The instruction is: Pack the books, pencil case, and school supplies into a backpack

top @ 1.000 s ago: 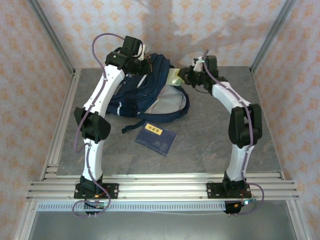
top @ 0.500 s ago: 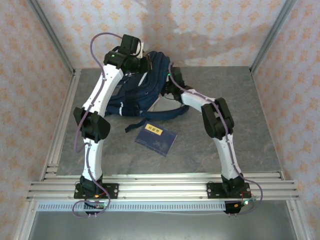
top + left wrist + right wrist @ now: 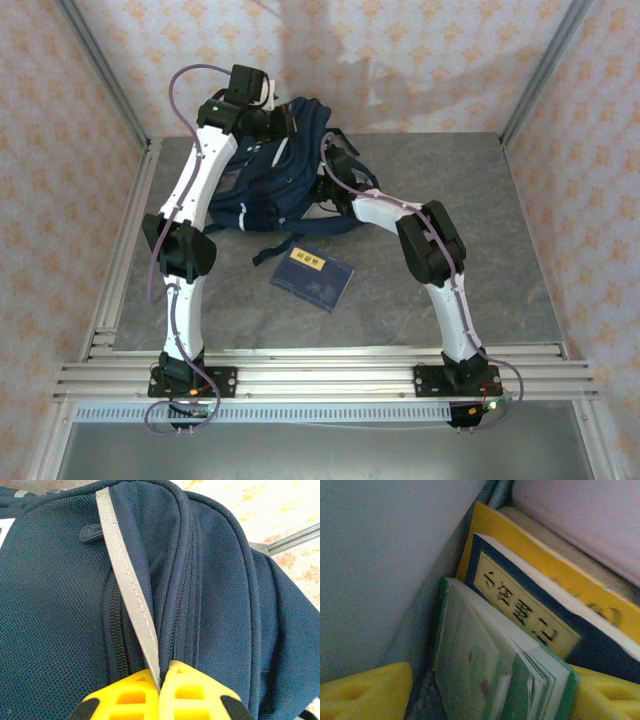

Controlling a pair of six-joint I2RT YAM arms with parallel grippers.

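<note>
Backpack [image 3: 280, 190] is held up for loading by left gripper [image 3: 160, 679], clamped on its grey stripe [image 3: 125, 580]. Right gripper [image 3: 490, 692] is seen inside, jaws apart astride green-edged packet [image 3: 480, 655], stood against packed books [image 3: 520, 605].

A navy book [image 3: 600, 655] carried a pale yellow label [image 3: 525, 612] with a row of dark East Asian characters, too blurred to read surely. The orange-yellow book [image 3: 555, 570] behind it showed a dark printed mark, illegible. A second navy book [image 3: 313, 277] on the surface [image 3: 500, 250] had a yellow tag [image 3: 305, 262] with text too small to read. An oval badge [image 3: 90, 531] on the backpack [image 3: 50, 605] was unreadable.
</note>
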